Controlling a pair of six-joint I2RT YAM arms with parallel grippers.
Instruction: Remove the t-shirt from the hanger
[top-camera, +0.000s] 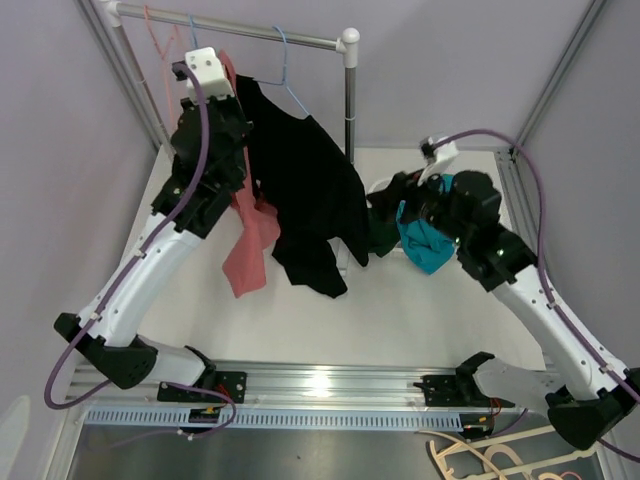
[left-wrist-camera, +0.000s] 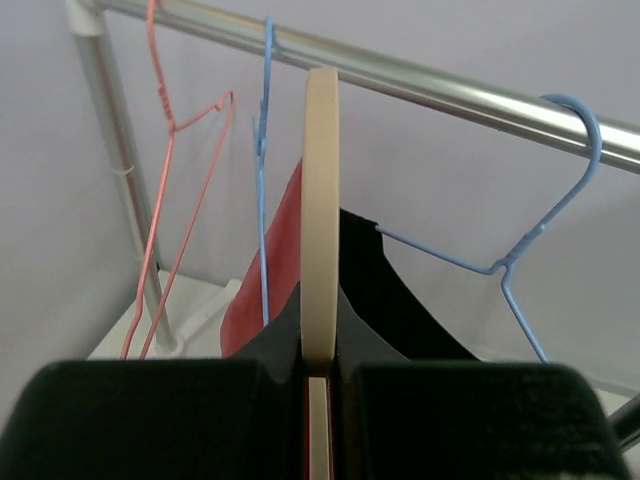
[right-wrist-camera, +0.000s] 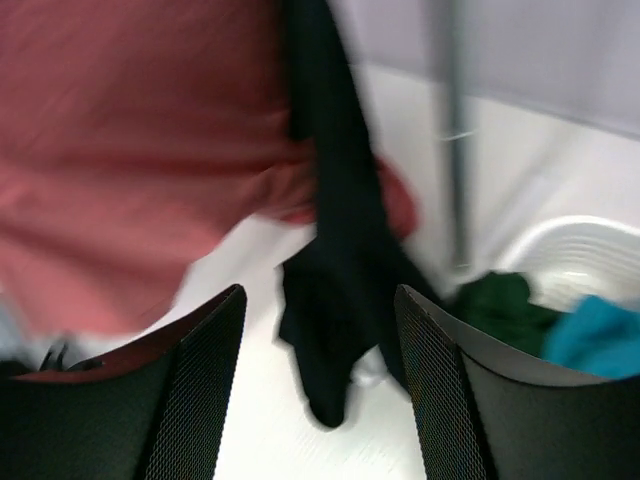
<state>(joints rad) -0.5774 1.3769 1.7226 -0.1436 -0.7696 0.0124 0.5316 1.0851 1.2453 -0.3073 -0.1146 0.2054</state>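
Lavender walls on three sides; white table (top-camera: 400, 310) with a silver metal rail (top-camera: 280, 38) across the back. The black t-shirt (top-camera: 305, 190) is on the rail, draped low, its hem close to the table. A salmon-red shirt (top-camera: 250, 250) hangs just beside it on the left.

Left arm raised to the rail. Left gripper (left-wrist-camera: 318, 385) is pressed onto a flat beige wooden hanger (left-wrist-camera: 320, 200), seen edge-on and in front of the rail. Red cloth shows on the left side of that hanger, black cloth on the right. A blue wire hanger (left-wrist-camera: 520, 250) and a pink wire hanger (left-wrist-camera: 170, 170) are on the rail.

Right gripper (right-wrist-camera: 318, 300) is spread with nothing between the fingers (view blurred), facing the t-shirt. To its right, a white ribbed basket (right-wrist-camera: 580, 250) holds a dark green cloth (right-wrist-camera: 500, 300) and a teal cloth (right-wrist-camera: 600, 335).
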